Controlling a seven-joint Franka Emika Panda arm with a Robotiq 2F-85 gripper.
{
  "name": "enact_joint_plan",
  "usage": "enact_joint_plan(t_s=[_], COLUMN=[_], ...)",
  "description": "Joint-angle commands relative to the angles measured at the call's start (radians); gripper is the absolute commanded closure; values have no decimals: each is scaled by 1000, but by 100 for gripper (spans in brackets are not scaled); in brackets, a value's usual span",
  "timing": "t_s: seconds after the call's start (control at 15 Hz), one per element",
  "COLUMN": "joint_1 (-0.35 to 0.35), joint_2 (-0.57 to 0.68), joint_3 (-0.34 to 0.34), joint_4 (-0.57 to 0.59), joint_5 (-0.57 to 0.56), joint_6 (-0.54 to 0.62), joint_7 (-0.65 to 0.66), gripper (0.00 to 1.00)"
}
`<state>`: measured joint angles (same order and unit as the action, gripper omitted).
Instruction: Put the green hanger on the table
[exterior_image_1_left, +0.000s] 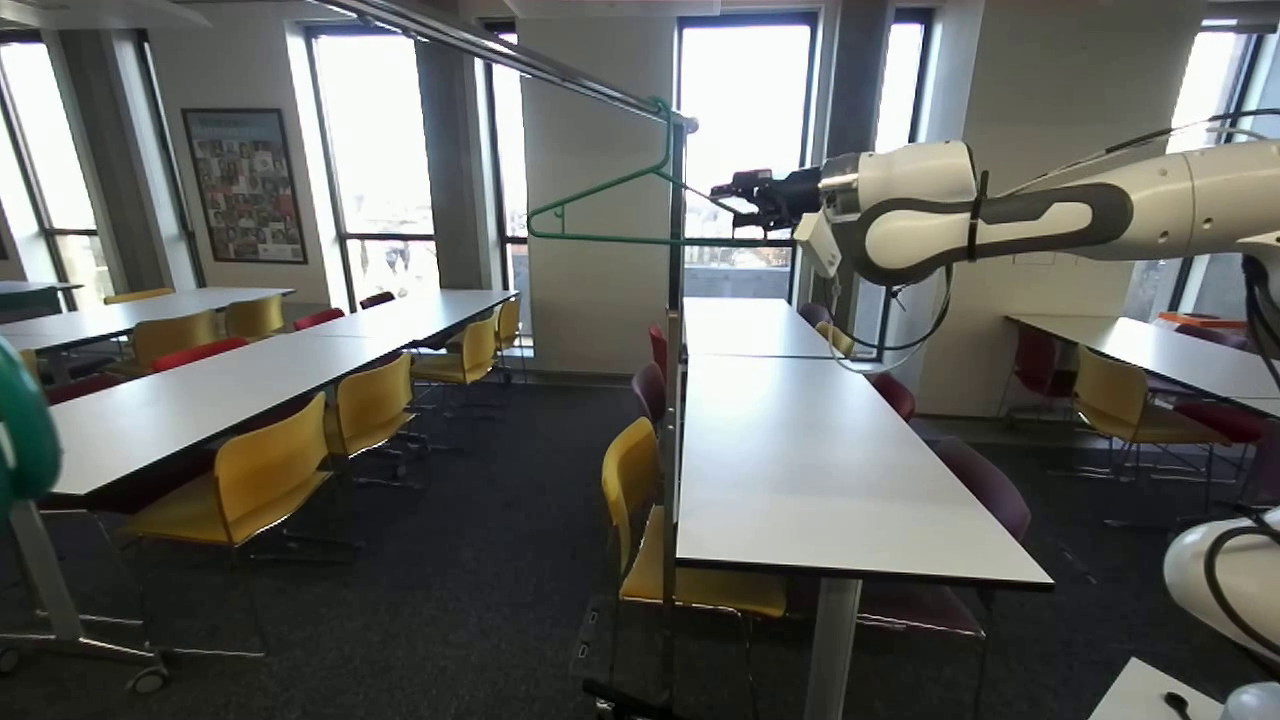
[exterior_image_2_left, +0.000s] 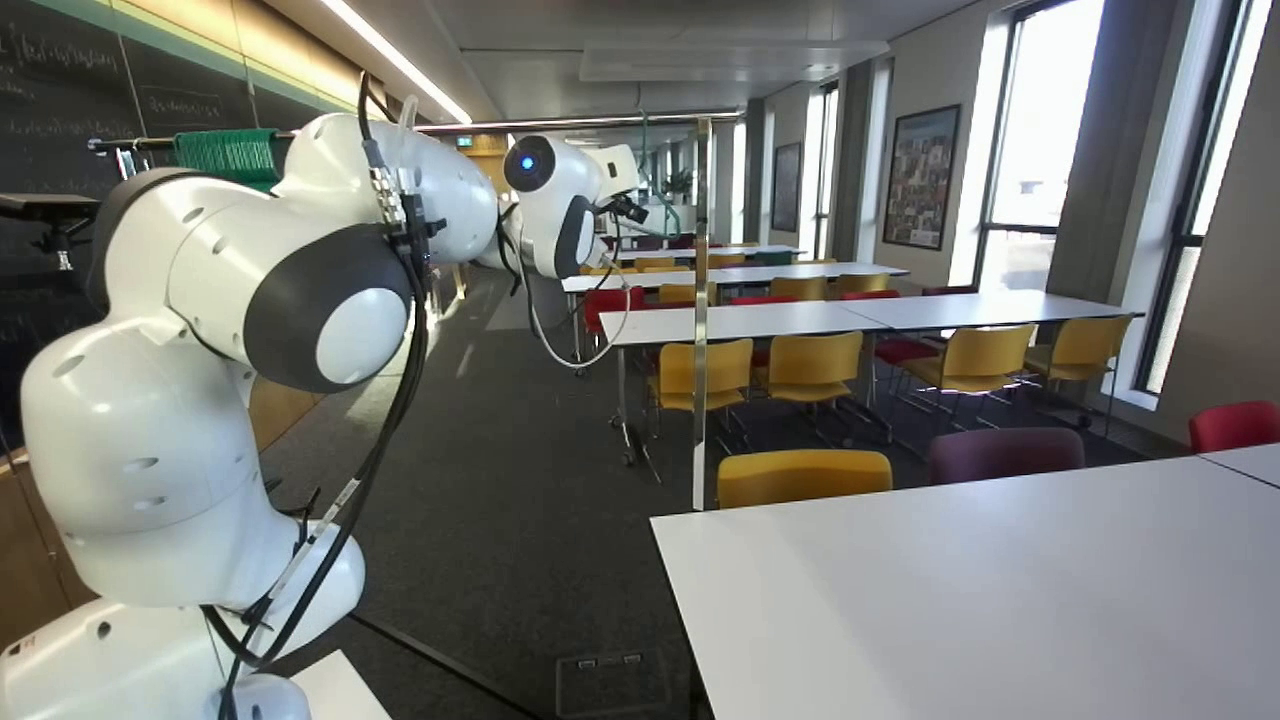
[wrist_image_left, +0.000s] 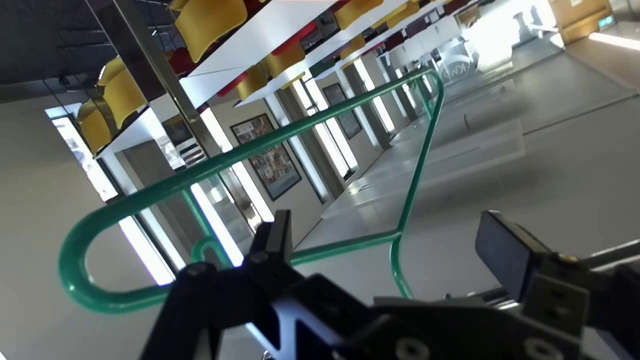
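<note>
Rail (exterior_image_1_left: 580, 80) runs above the gripper (wrist_image_left: 386, 231); green hanger (wrist_image_left: 240, 153) hangs off it by the hook, near the end where the post (exterior_image_1_left: 675, 350) stands. In an exterior view a tight green bunch (exterior_image_2_left: 225, 150) hangs on a rail, well apart from the gripper and partly behind the arm (exterior_image_2_left: 150, 450); can't split it into single items. Hanger is right in front of the gripper. Wrist view: one shoulder passes behind a jaw, neck shows in the gap between the jaws. In an exterior view a shoulder slopes down between the two jaw tips, bottom bar just under the lower jaw. Contact: can't tell. Jaws spread wide, no grip on anything. Bench (exterior_image_1_left: 800, 460) well below gripper and hanger in both exterior views. Yellow chair (exterior_image_1_left: 628, 470) right beside bench, also below gripper. Arm stands up from its base, folds over at the elbow, then reaches out near level at gripper height, gripper pointing sideways at the hanger. Jaws sit one above the other in an exterior view.
</note>
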<state>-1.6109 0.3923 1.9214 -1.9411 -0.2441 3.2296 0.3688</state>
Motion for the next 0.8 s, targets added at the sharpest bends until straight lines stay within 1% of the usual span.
enact_joint_plan(t_s=[0.0,0.2,0.47,0.53,0.6,0.67,0.73], joint_1=[-52,-26,13,37,76,102,148], joint_2=[-41,-61,-132,-142,-137,-137,-133], joint_3=[34,22,8,-2,-16,-30,-49], joint_4=[-35,-58,-65,-62,-61,-62,-46], joint_5=[193,369,597,651,694,681,736], joint_6=[107,131,195,215,248,285,304], joint_7=[32,61,127,141,146,182,139], gripper=[0,0,0,0,0,0,0])
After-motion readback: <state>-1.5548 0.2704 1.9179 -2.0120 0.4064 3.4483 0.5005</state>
